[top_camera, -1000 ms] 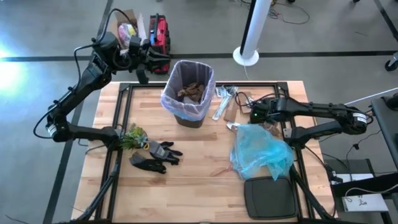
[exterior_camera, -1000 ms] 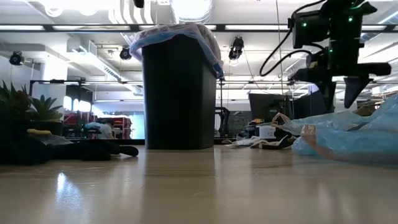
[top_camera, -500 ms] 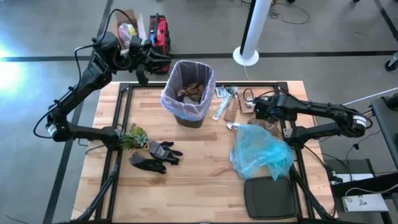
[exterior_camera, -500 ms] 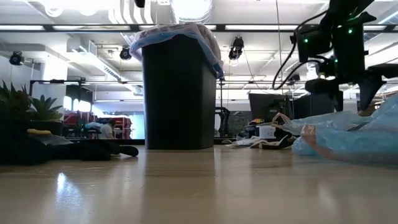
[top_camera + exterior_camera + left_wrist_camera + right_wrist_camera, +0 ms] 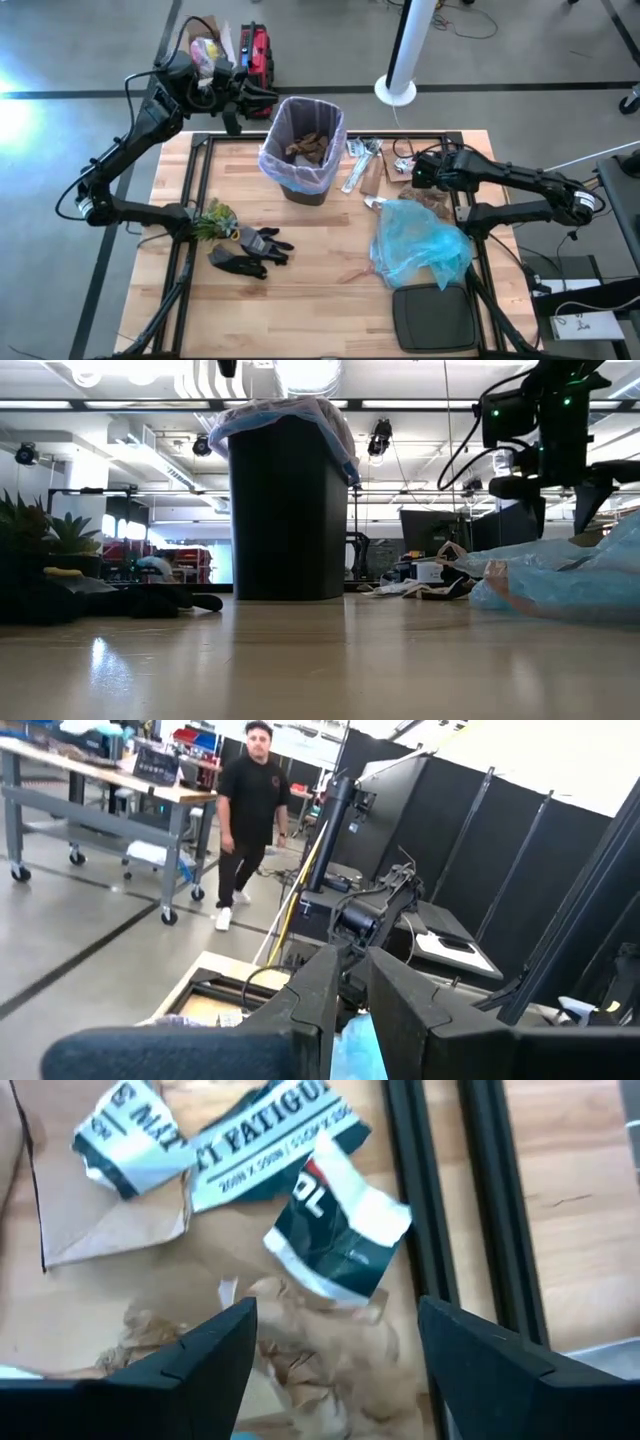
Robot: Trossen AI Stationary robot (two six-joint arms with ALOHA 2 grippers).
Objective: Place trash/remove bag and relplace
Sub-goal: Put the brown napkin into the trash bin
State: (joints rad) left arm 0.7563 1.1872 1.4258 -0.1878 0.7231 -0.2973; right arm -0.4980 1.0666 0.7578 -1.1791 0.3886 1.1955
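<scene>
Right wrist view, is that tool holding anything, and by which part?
Nothing is held. The right tool is open, hanging over the crumpled brown paper and printed wrapper without gripping either.

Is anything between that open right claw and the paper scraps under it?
Nothing visible. The right gripper hangs open directly above the crumpled brown paper and torn wrapper, with only clear air between them.

Black gloves (image 5: 250, 250) lie beside a small plant (image 5: 213, 217); light blue plastic bag (image 5: 420, 245) adjoins a dark tray (image 5: 434, 317).
</scene>
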